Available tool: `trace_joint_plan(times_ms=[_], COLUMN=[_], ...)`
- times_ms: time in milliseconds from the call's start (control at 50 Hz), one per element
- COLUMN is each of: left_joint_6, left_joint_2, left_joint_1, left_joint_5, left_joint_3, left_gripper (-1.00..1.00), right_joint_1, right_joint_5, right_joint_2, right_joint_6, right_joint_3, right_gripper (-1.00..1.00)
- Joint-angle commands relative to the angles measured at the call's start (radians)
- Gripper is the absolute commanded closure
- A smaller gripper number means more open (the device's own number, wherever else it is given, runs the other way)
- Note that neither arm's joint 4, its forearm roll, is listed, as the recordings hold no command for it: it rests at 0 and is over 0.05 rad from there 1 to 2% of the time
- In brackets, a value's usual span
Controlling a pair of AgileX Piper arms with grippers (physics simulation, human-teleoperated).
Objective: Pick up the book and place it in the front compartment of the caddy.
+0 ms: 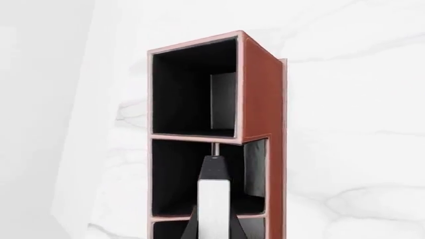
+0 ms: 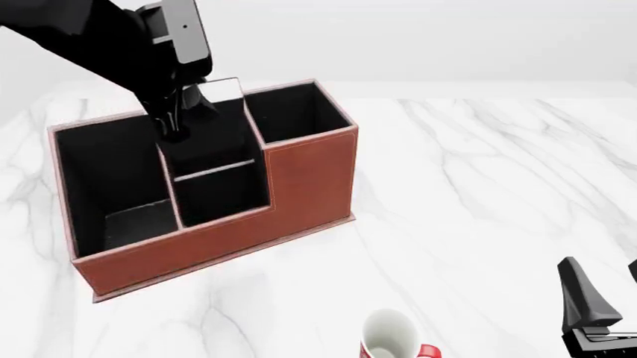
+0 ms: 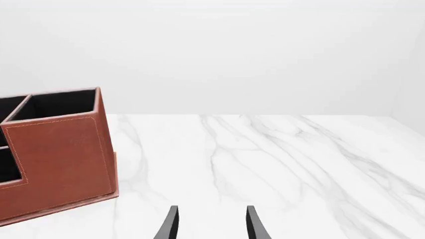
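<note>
Two arms at a white marble-look table (image 2: 478,171), veined and glossy. Biggest item is the reddish-brown leather-look caddy (image 2: 309,175), pale stitching, black lining, four open-top cells, stepped wall. Left gripper (image 2: 184,112) hangs over the middle pair of cells, clamped on the small thin black-cover book (image 2: 221,91) with white page edges; book held upright on edge, lower part hidden behind the fingers. In the left wrist view the book (image 1: 214,199) points down into a black-lined cell. Front compartment (image 2: 221,195) shows nothing inside. Judgement: pick done, carry about done; lowering into the right cell and release left; whether it is lined up over the front or back cell I cannot tell. Right gripper (image 3: 210,224) idle near the table's near edge, fingers apart, holding nothing. White-and-red glossy mug (image 2: 390,337) stands near it.
</note>
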State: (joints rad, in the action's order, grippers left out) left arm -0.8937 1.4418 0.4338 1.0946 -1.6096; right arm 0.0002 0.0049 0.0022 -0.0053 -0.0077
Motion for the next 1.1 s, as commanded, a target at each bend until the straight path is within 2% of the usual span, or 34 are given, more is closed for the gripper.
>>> trace_joint_plan(times_ms=[20,80,160,460,480,620,660,680,700,740,780,820,940,980,1100], left_joint_6=[-0.036,-0.063,-0.044,-0.057,-0.04,-0.063,-0.052,-0.023,-0.034,-0.103,-0.034,-0.078,-0.077,-0.099,-0.09], left_joint_2=[0.01,0.007,0.019,0.022,0.022,0.026,0.029,0.018,0.025,0.027,0.022,0.027,0.02,0.025,0.034], left_joint_1=[-0.011,-0.027,-0.028,-0.062,-0.052,-0.074,-0.069,-0.038,-0.051,-0.097,-0.04,-0.067,-0.045,-0.059,-0.056], left_joint_5=[-0.045,-0.073,-0.067,-0.128,-0.123,-0.157,-0.161,-0.162,-0.164,-0.209,-0.187,-0.205,-0.223,-0.244,-0.255], left_joint_3=[-0.014,0.004,-0.008,0.036,0.029,0.057,0.053,0.044,0.046,0.093,0.055,0.077,0.09,0.111,0.116], left_gripper=[1.0,1.0,1.0,1.0,1.0,1.0,1.0,1.0,1.0,1.0,1.0,1.0,1.0,1.0,1.0], right_joint_1=[0.0,0.0,0.0,0.0,0.0,0.0,0.0,0.0,0.0,0.0,0.0,0.0,0.0,0.0,0.0], right_joint_5=[-0.001,-0.001,-0.001,-0.001,-0.001,-0.001,-0.001,-0.001,-0.001,-0.001,-0.001,-0.001,-0.001,-0.001,-0.001], right_joint_2=[0.0,0.0,0.0,0.0,0.0,0.0,0.0,0.0,0.0,0.0,0.0,0.0,0.0,0.0,0.0], right_joint_6=[0.001,0.001,0.001,0.001,0.001,0.001,0.001,0.001,0.001,0.001,0.001,0.001,0.001,0.001,0.001], right_joint_3=[0.001,0.001,0.001,0.001,0.001,0.001,0.001,0.001,0.001,0.001,0.001,0.001,0.001,0.001,0.001], right_gripper=[-1.0,-1.0,-1.0,-1.0,-1.0,-1.0,-1.0,-1.0,-1.0,-1.0,-1.0,-1.0,-1.0,-1.0,-1.0])
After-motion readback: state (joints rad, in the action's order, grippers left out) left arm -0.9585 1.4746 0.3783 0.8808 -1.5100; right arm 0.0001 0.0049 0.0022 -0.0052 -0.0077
